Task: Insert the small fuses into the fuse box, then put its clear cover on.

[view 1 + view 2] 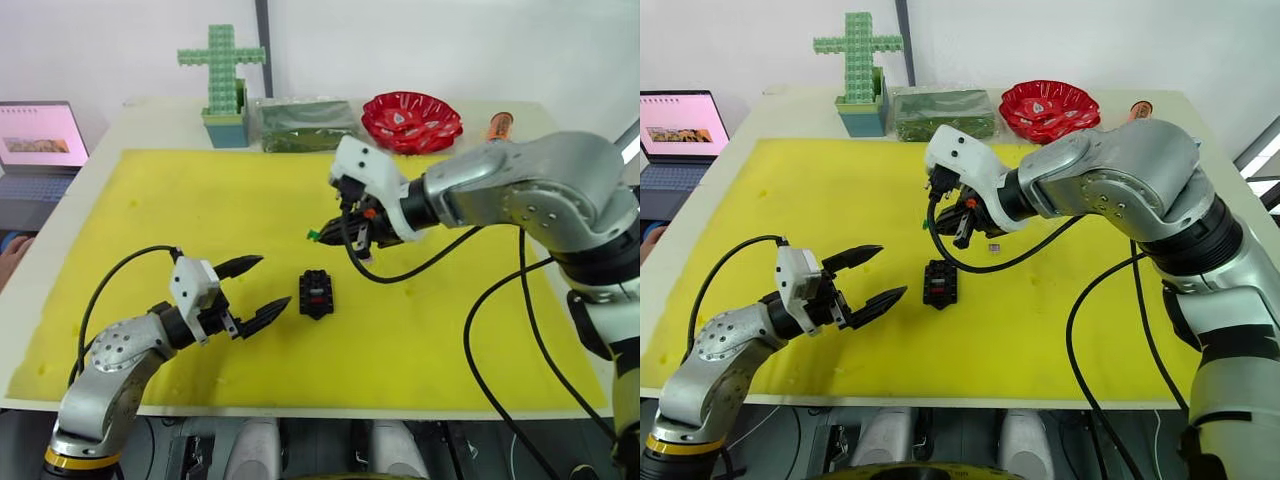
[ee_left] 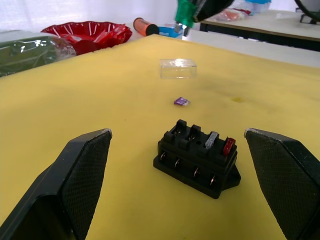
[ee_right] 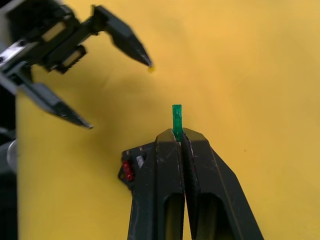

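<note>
Arms: silver-grey metal shells, white wrist housings, black joints. Left gripper [image 1: 253, 290] and right gripper [image 3: 181, 136]: black tapered fingers. Black cables loop outside each forearm.

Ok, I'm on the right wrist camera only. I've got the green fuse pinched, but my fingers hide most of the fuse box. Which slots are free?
Observer: The fuse box holds a grey fuse and a red fuse side by side at one end. The two slots beside them look empty.
Operator: Where's the last fuse?
Observer: The purple fuse lies loose on the yellow mat, just beyond the box, not touching it.
Operator: And the cover?
Observer: The clear cover sits on the mat past the purple fuse, with nothing holding it.
</note>
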Robot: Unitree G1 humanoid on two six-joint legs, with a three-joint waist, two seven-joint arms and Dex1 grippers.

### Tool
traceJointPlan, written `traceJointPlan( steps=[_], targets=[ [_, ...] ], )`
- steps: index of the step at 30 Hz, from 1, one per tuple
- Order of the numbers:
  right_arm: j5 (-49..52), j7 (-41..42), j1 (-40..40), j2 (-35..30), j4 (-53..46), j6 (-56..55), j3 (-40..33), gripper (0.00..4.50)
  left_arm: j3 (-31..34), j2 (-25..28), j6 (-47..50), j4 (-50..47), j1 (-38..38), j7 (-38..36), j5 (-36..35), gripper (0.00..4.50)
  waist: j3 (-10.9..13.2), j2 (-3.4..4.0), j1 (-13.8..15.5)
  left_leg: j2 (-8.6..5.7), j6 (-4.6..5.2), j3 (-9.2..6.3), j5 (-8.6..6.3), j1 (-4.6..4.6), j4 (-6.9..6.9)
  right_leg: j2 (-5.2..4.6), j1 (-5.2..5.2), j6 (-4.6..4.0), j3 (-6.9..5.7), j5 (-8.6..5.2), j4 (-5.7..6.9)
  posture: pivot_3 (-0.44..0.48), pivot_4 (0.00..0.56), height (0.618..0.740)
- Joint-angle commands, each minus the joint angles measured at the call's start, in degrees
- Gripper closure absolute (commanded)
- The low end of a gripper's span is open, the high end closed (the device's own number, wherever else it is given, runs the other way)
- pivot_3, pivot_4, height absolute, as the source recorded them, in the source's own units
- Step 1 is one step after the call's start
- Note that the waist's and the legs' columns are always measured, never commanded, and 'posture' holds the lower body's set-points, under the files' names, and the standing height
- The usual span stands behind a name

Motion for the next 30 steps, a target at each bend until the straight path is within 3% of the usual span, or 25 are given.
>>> traceJointPlan(
  steps=[1, 12, 30],
  targets=[
    [-5.37, 5.20, -0.90, -0.19, -1.18, -0.85, 0.97, 4.45, -1.15, 0.28, -1.66, -2.97, 2.01, -0.83, 0.72, 0.00, 0.00, 0.00, -0.04, 0.00, 0.00, 0.00, 0.00, 0.00, -0.01, 0.00, 0.00, 0.00, 0.00, 0.00, -0.01, 0.000, 0.150, 0.740],
    [-21.22, 9.68, 1.96, 2.44, -3.32, -5.45, 7.69, 4.45, -3.10, -1.32, -1.52, 1.69, -1.81, -2.60, -0.24, 0.00, 0.01, 0.01, 0.07, -0.01, -0.01, 0.00, 0.00, 0.01, 0.02, 0.00, 0.02, -0.02, -0.01, 0.00, -0.01, 0.000, 0.150, 0.740],
    [-32.79, 15.24, 5.58, 6.89, -3.03, -8.86, 11.32, 4.45, -4.77, -1.82, -0.81, 4.64, -6.18, -3.63, 1.16, 0.00, 0.00, 0.01, -0.01, 0.01, -0.01, -0.06, 0.00, 0.04, 0.03, 0.06, 0.05, 0.00, -0.01, 0.01, 0.07, 0.000, 0.150, 0.740]
  ],
)
